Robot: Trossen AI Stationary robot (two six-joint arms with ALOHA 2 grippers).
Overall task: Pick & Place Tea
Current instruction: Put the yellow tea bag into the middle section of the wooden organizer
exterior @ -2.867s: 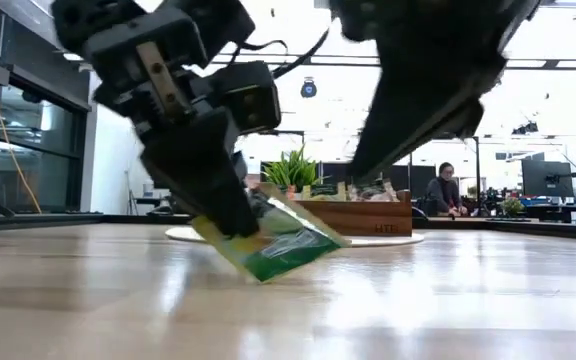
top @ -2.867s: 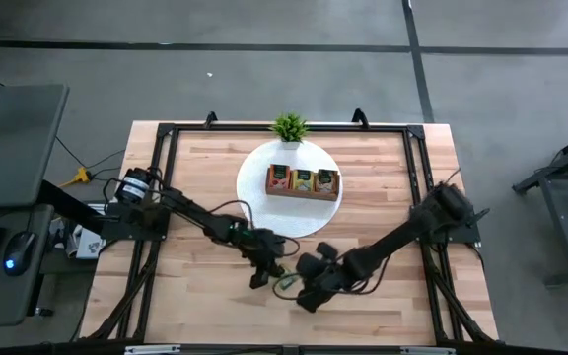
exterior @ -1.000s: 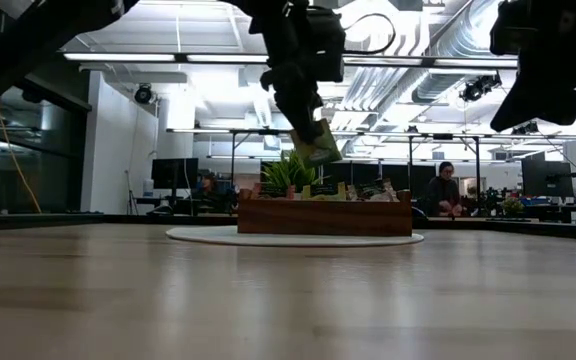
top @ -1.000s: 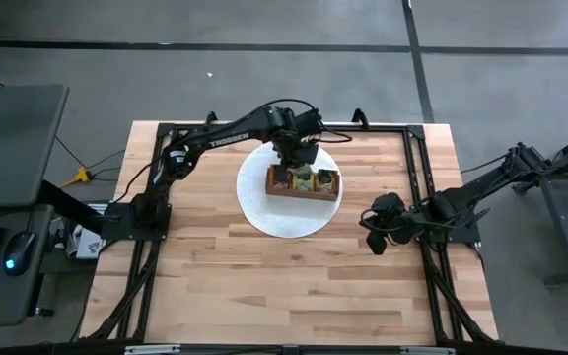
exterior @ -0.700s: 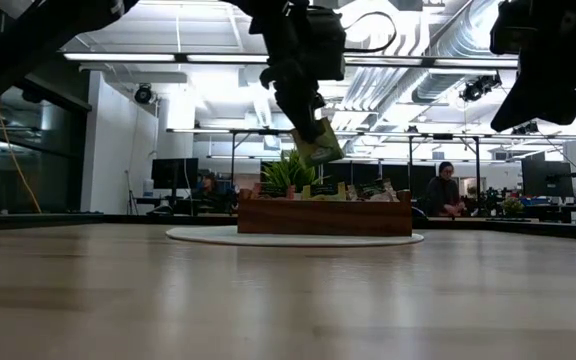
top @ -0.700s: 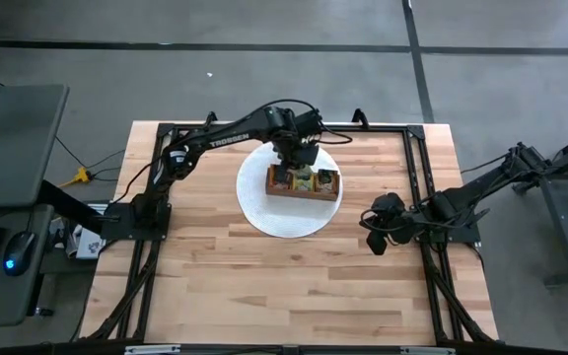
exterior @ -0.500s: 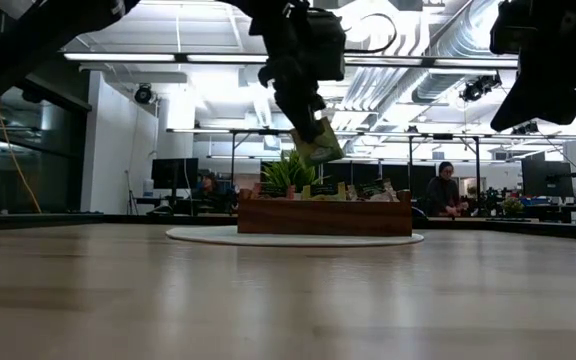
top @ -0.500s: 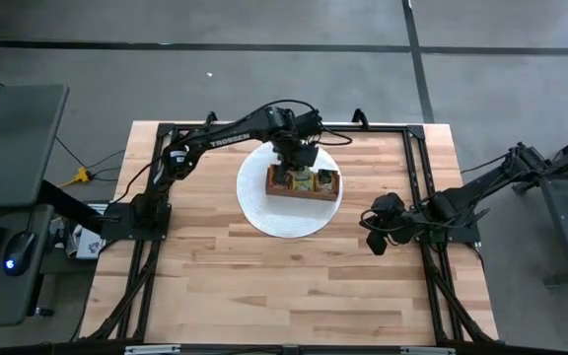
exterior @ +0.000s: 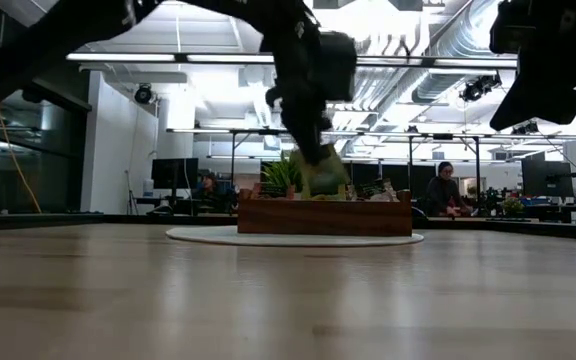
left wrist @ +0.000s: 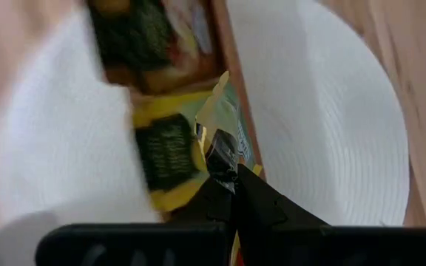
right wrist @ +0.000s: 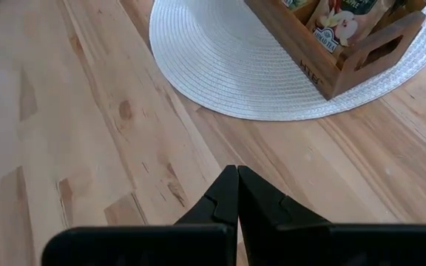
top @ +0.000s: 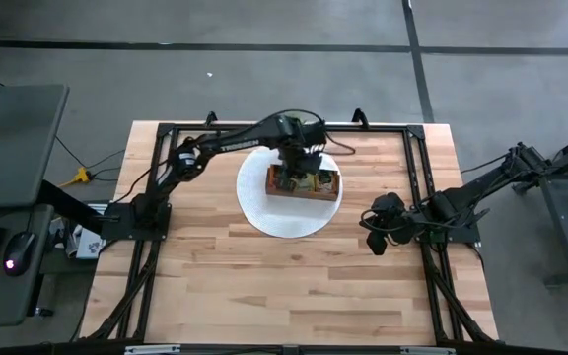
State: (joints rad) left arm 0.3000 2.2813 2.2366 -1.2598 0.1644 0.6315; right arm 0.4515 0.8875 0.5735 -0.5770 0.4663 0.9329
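A brown wooden tray (top: 314,190) stands on a round white mat (top: 282,215) at the table's far middle, with tea sachets (right wrist: 330,24) upright in its compartments. My left gripper (exterior: 310,150) is right above the tray, pointing steeply down and shut on a green tea sachet (exterior: 324,174). A yellow sachet (left wrist: 167,151) stands in the tray beside the green one. My right gripper (top: 374,243) hovers shut above bare wood near the table's right side, holding nothing. My left gripper pinches the green sachet's upper edge (left wrist: 222,145) between its two fingers, coming from above and pointing steeply down. The sachet hangs below the fingertips, and its lower end (exterior: 328,188) reaches the tray's top among the other sachets. Whether it rests on anything, I cannot tell.
A small green potted plant (exterior: 284,172) stands just behind the tray at the mat's far edge. A black frame (top: 166,133) runs around the table. Bare wood (top: 264,286) fills the table's near half. A person (exterior: 444,190) sits far off in the room.
My left gripper has gone up and over to the tray, still shut on the green sachet. The sachet, which hung low in front of the tray, now has its lower end at the tray's top.
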